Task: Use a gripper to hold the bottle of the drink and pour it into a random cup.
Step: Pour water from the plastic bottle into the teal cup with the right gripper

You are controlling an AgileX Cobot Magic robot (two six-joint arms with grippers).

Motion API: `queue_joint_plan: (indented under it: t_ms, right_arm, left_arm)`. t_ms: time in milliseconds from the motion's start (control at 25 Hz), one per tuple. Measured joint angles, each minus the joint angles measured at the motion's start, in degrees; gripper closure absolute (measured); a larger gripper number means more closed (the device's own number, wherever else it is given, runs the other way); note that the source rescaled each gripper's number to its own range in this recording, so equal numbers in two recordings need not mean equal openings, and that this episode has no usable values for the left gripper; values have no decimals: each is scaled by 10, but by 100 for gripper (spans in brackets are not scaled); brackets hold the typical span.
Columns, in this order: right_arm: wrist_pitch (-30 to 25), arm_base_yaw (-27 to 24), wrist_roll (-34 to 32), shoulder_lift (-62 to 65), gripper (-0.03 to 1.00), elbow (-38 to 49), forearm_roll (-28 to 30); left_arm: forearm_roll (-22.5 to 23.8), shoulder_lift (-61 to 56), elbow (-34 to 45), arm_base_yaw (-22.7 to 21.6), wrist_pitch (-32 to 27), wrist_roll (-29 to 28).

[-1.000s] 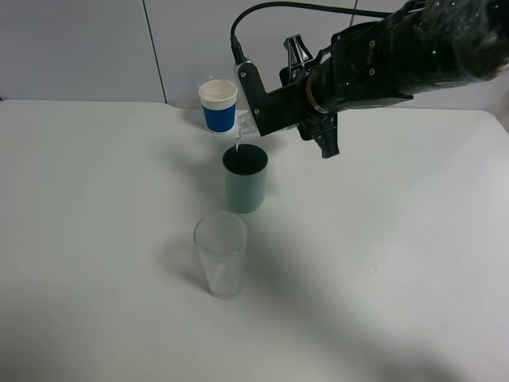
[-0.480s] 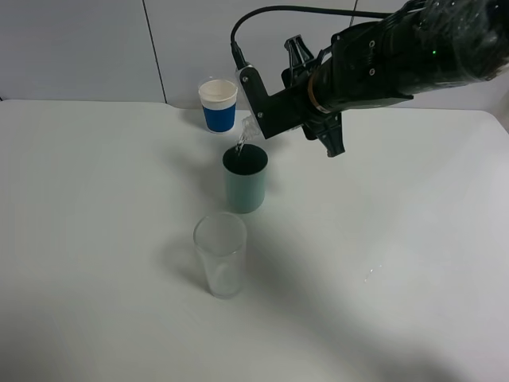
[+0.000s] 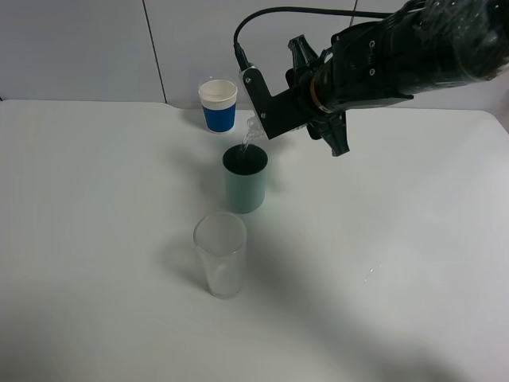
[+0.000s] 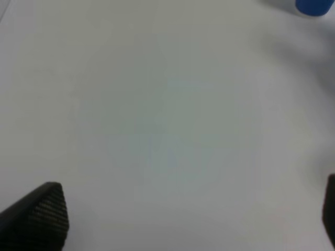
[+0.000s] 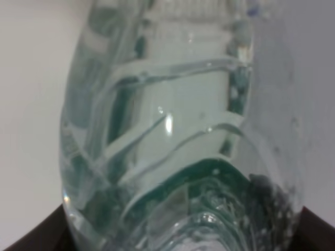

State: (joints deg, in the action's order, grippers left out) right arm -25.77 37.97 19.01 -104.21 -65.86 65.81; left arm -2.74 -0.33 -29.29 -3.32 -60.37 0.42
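My right gripper (image 3: 266, 115) is shut on the clear plastic bottle (image 3: 251, 130) and holds it tilted, mouth down, just above the far rim of the teal-green cup (image 3: 245, 181). A thin stream of clear liquid runs from the bottle mouth into the cup. In the right wrist view the bottle (image 5: 167, 130) fills the frame, with liquid inside and the teal-green cup showing through. The cup stands upright mid-table. My left gripper (image 4: 188, 214) is open and empty over bare table; it is outside the exterior view.
A blue-and-white paper cup (image 3: 218, 104) stands behind the teal cup and also shows in the left wrist view (image 4: 314, 6). A clear glass tumbler (image 3: 220, 255) stands in front of it. A few droplets (image 3: 370, 274) lie on the white table (image 3: 95, 239).
My right gripper has rotated and shifted slightly right, and the bottle's mouth has moved a little right over the cup. The cups have not moved.
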Motion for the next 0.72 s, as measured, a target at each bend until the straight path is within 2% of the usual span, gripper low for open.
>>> queue_joint_plan:
  t_ms: [720]
  right_arm:
    - [-15,0,0,0,97,0,0]
  left_arm:
    - [0,0,0,0,0,0]
